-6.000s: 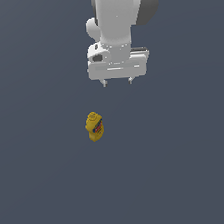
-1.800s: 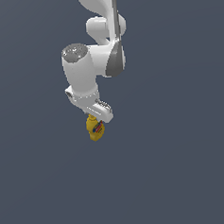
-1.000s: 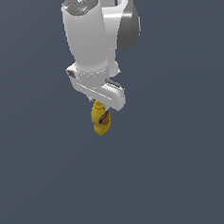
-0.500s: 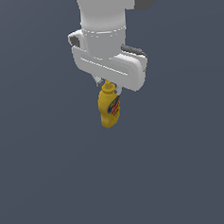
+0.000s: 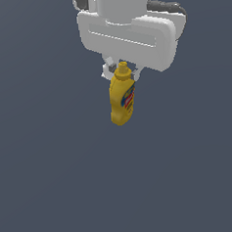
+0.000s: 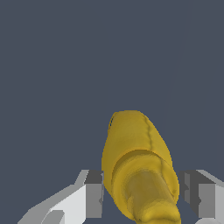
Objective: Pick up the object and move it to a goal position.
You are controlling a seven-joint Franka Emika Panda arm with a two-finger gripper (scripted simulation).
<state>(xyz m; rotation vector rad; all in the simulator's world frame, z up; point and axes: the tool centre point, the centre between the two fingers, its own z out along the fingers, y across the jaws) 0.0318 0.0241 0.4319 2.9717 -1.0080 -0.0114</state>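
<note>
Exterior view gives us the white arm (image 5: 126, 26) filling the top of the frame above the plain grey floor (image 5: 54, 181). Beneath it our claw (image 5: 120, 72) is clamped on the neck of the yellow bottle (image 5: 122, 99), which hangs nearly upright, cap up, clear of the floor. Wrist view shows fingers (image 6: 94, 194) pressed against both sides of the bottle (image 6: 138, 170).

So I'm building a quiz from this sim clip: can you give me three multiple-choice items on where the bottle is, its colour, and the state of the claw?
1. Where is the bottle?
A. Lying apart from the arm
B. Hanging below the claw
C. Behind the arm

2. What colour is the nozzle cap?
A. Red
B. White
C. Yellow

3. What state is the claw in?
A. Shut on the bottle
B. Open, away from the bottle
C. Out of view

Answers: B, the bottle hangs under the claw. C, the nozzle cap is yellow like the body. A, both fingers flank its neck.
</note>
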